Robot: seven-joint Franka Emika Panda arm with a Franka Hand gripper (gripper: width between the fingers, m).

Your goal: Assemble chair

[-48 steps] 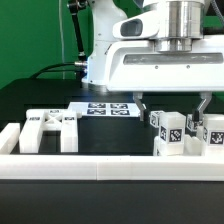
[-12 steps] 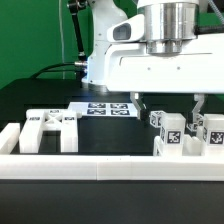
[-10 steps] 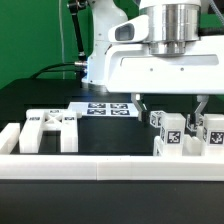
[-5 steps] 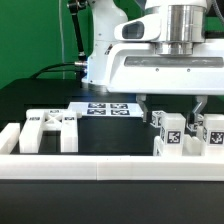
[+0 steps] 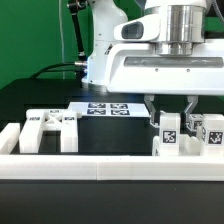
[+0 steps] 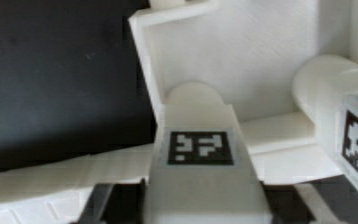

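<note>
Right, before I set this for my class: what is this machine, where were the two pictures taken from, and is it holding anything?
The machine is a robot arm building a toy chair. One picture comes from a camera off the arm, the other from one on its wrist. Its gripper, two fingers, is shut on a white tagged chair piece, seen close up in the wrist view. A second tagged piece stands beside it, toward the exterior view's right. A blocky chair panel lies at the exterior view's left. The marker board lies on the black table behind; a white rail runs along the front.
</note>
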